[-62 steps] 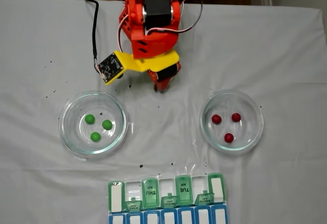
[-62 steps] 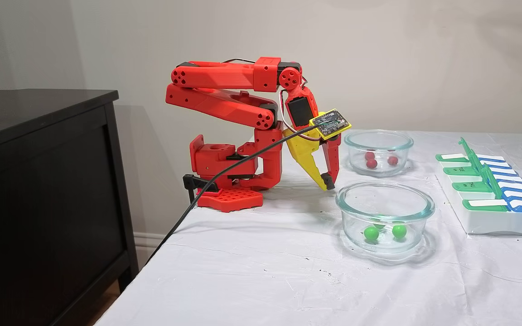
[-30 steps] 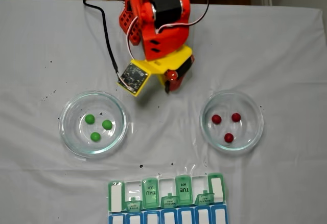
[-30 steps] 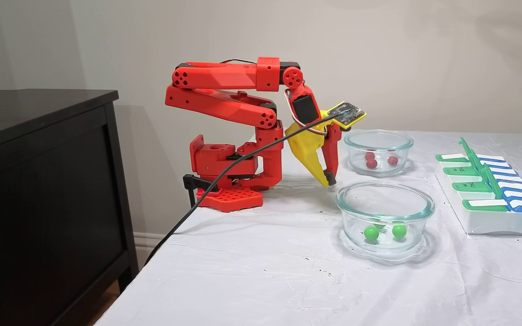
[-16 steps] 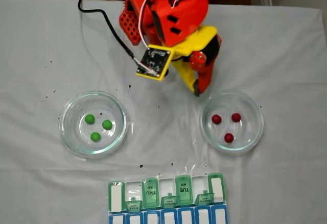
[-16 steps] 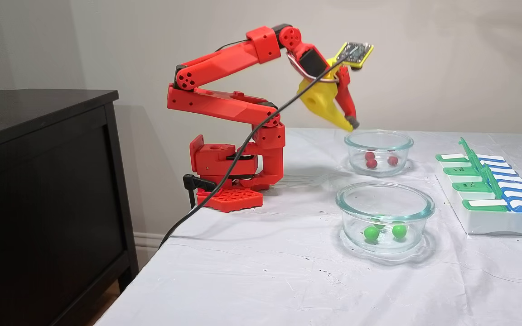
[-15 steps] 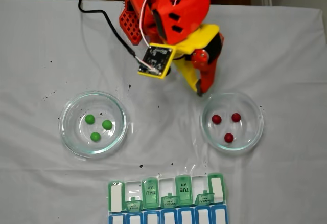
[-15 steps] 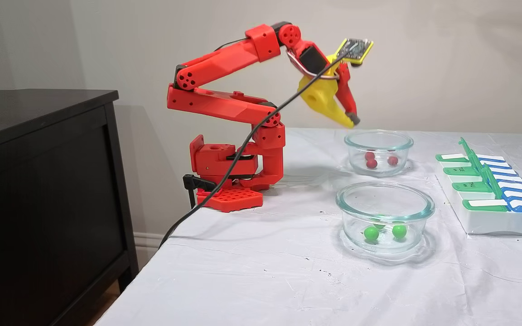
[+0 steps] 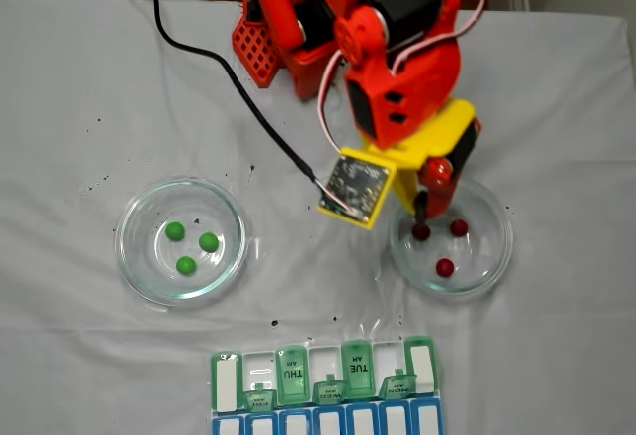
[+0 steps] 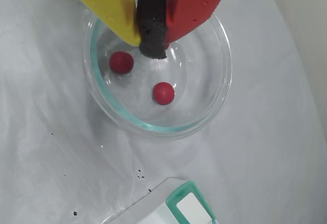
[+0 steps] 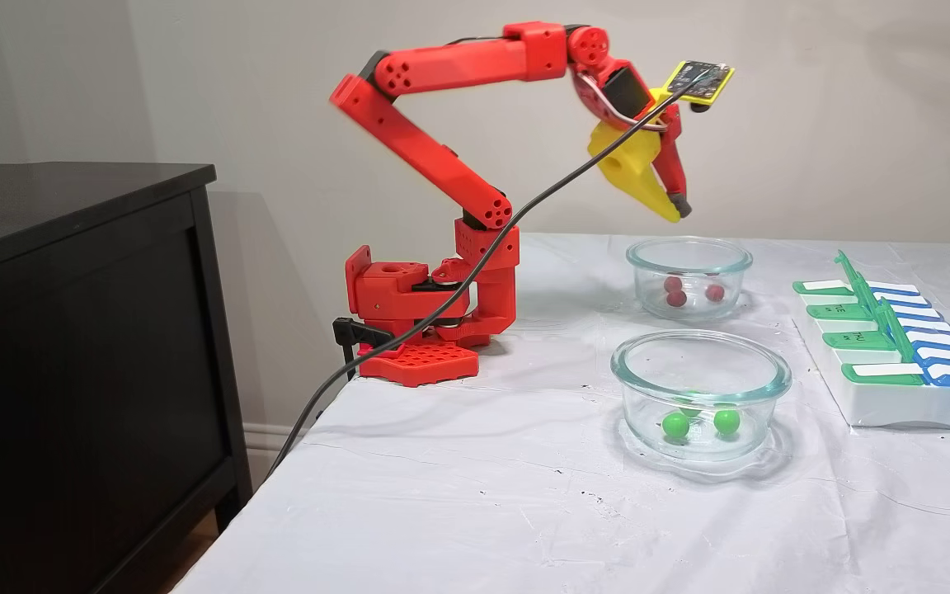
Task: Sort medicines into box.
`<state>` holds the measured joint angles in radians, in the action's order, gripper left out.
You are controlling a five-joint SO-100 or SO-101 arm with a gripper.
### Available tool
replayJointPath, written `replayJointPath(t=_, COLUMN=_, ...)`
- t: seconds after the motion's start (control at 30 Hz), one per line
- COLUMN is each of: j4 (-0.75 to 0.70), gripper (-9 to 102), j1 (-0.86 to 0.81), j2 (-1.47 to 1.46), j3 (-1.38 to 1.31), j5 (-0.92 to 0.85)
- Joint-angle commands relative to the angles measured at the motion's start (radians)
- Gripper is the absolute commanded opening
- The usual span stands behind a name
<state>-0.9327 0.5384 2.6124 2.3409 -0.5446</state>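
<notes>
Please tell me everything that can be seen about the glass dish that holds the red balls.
The glass dish with red balls is round, clear and low-walled, with a greenish rim in the wrist view. It stands upright on the white tablecloth, right of the dish with green balls in the top-down fixed view. Three dark red balls lie apart on its bottom. The shut pincer hangs above it, not touching.

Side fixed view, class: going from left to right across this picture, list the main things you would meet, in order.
Black cabinet → red arm base → pincer, raised above the dish of red balls → pill organiser. The dish of green balls overlaps the red dish's span, so it is left out.
</notes>
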Motion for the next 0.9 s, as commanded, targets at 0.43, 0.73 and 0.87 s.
replayJointPath(t=0.43, j4=-0.035, gripper=0, j1=0.130, j2=-0.018, j3=-0.138, j5=0.173)
replayJointPath(t=0.73, j4=0.044, gripper=0, j1=0.104, j2=-0.183, j3=-0.187, j5=0.210)
replayJointPath(t=0.87, j4=0.074, gripper=0, j1=0.115, j2=-0.192, j3=-0.166, j5=0.198)
